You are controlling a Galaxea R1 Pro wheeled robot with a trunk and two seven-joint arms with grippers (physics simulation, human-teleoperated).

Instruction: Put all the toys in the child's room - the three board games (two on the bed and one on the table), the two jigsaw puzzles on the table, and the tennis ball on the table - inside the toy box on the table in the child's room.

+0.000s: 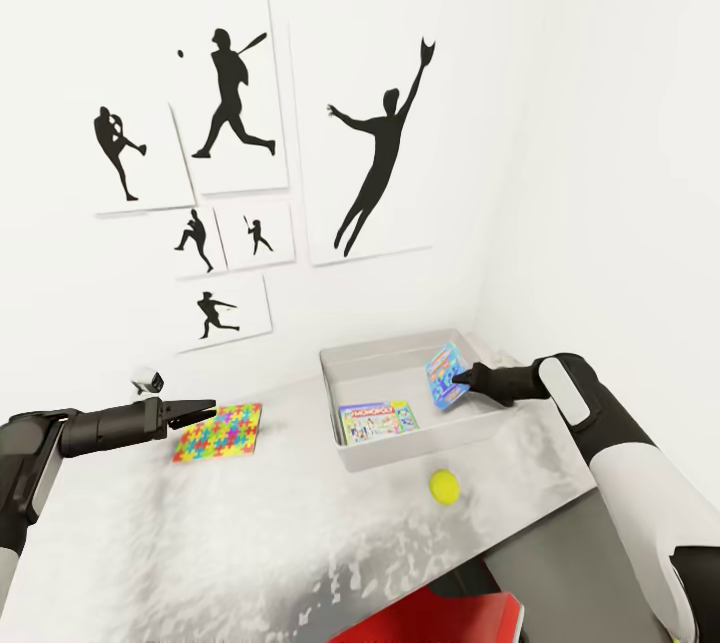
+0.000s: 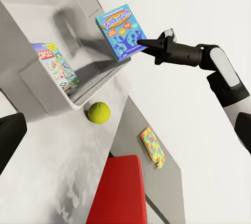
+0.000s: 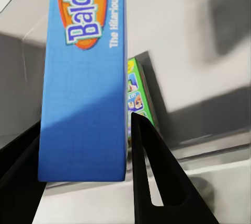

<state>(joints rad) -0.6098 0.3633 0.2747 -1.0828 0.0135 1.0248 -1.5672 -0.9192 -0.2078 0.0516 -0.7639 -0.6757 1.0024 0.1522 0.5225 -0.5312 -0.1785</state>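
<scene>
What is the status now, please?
Right hand shut on blue board game, over toy box. Left hand open beside jigsaw puzzle. Tennis ball outside box.

The toy box point(image 1: 400, 358) is plain pale grey. Above its right rim, the board game point(image 1: 444, 375) is bright blue with an orange oval and pale lettering; the gripper point(image 1: 462, 379) clamping it is black. Inside the box lies a second game point(image 1: 377, 421), green-edged with a busy multicoloured picture. In front of the box the tennis ball point(image 1: 445, 486) is yellow-green. Left of the box, the jigsaw puzzle point(image 1: 219, 430) is a patchwork of red, yellow, blue and green pieces.
</scene>
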